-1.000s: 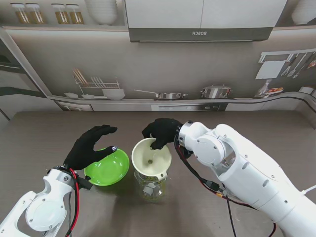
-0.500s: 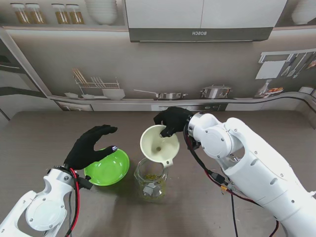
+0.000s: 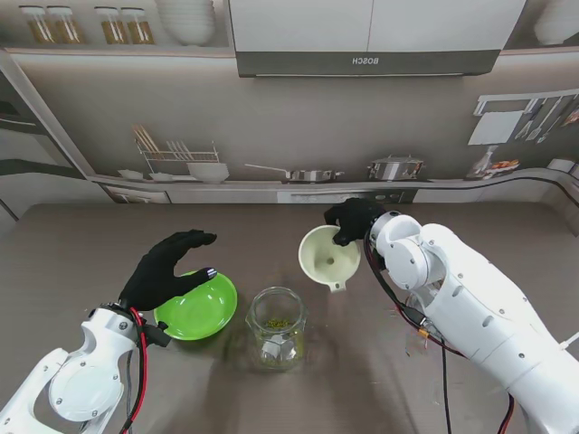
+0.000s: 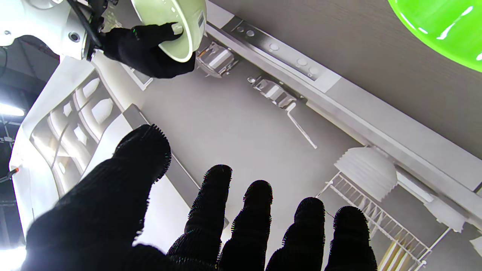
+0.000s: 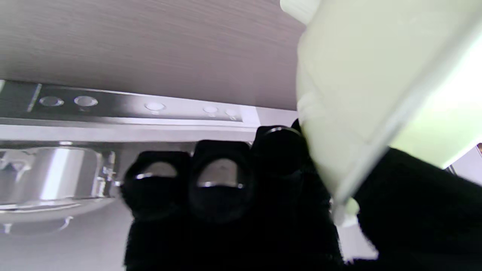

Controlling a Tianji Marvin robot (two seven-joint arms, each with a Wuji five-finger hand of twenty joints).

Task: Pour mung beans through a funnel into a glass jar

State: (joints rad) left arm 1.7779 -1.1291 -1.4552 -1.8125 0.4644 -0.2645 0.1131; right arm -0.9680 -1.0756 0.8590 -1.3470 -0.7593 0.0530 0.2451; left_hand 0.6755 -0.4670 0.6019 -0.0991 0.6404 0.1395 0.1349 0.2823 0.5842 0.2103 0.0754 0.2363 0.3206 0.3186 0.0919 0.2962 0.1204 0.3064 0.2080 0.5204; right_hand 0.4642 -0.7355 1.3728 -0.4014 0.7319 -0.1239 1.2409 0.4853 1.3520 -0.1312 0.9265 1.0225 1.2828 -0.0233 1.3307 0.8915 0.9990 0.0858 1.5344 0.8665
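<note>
The right hand (image 3: 351, 220) grips the funnel (image 3: 329, 257) by its rim, thumb inside, holding it tilted in the air at about one o'clock from the jar (image 3: 276, 326) and apart from it. The jar stands on the table (image 3: 109, 244) with some beans (image 3: 275, 323) in its bottom. At its nine o'clock sits the green bowl (image 3: 196, 306), and the left hand (image 3: 166, 268) hovers over the bowl's far-left rim with fingers spread, holding nothing.

Right hand pinching the funnel's rim

The right hand (image 5: 271, 203), black-gloved, grips the pale green funnel (image 5: 376, 94) at its rim, thumb on one face, curled fingers (image 5: 220, 180) on the other. The funnel fills the frame toward two o'clock. Toward nine o'clock is a blurred steel pot (image 5: 49, 169); toward eleven o'clock is grey table (image 5: 143, 41).
</note>
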